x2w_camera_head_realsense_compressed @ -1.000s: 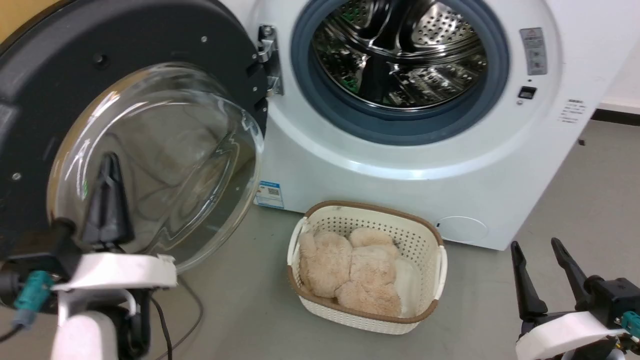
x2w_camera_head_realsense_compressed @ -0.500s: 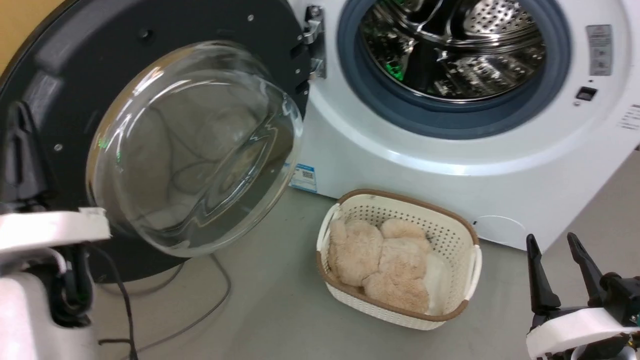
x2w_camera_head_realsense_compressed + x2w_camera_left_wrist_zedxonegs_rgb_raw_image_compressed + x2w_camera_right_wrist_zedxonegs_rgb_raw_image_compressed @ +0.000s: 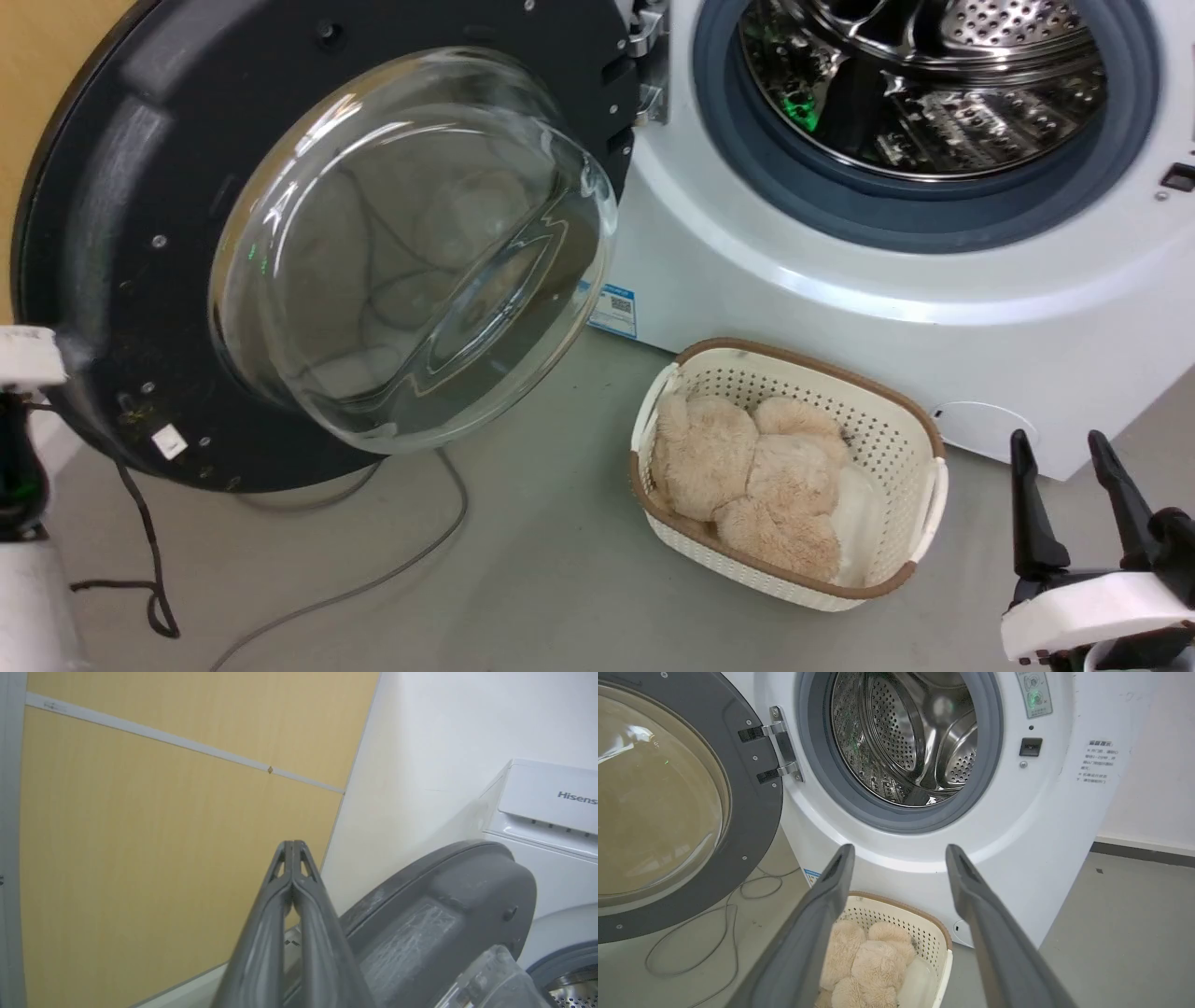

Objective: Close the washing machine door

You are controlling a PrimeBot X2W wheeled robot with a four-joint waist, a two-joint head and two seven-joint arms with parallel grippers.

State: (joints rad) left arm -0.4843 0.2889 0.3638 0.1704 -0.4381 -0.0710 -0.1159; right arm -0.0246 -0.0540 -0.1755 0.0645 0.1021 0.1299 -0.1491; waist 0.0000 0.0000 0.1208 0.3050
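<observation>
Black and glossy, the one washing machine door (image 3: 112, 233) is hanging wide open at the left of the washing machine (image 3: 840, 308), swung out on two metal hinge brackets (image 3: 771, 729). Its clear glass bowl (image 3: 401, 252) is bulging toward the head camera. So yeah, not closed yet. That's one white front-loader, with one perforated steel drum (image 3: 934, 84) and one grey rubber gasket (image 3: 896, 215) ringing it.

Writing-wise, the left wrist view is catching "Hisens" (image 3: 577, 797) on the top panel, with the rest getting cut off at the picture's edge. One small blue sticker (image 3: 611, 311) with a QR-type square is sitting low on the front. A grey label (image 3: 1034, 693) and a few lines of small print (image 3: 1097, 760) are sitting right of the opening, all too tiny to read.

On the floor (image 3: 560, 579), one cream perforated basket (image 3: 747, 565) with a brown rim is sitting just in front of the machine. It's holding fluffy beige plush stuff (image 3: 738, 457), and I can't tell how many pieces. Two cables are trailing under the door, one grey (image 3: 373, 581) and one black (image 3: 147, 541).

The left gripper (image 3: 292, 847) is pressing its fingers flat together with nothing between them, pointing up past the door's outer rim toward a wood-look wall panel (image 3: 140, 858). I can't tell if it's touching the door. The right gripper (image 3: 1057, 439) is holding its fingers wide apart and empty, hovering over the floor right of the basket.
</observation>
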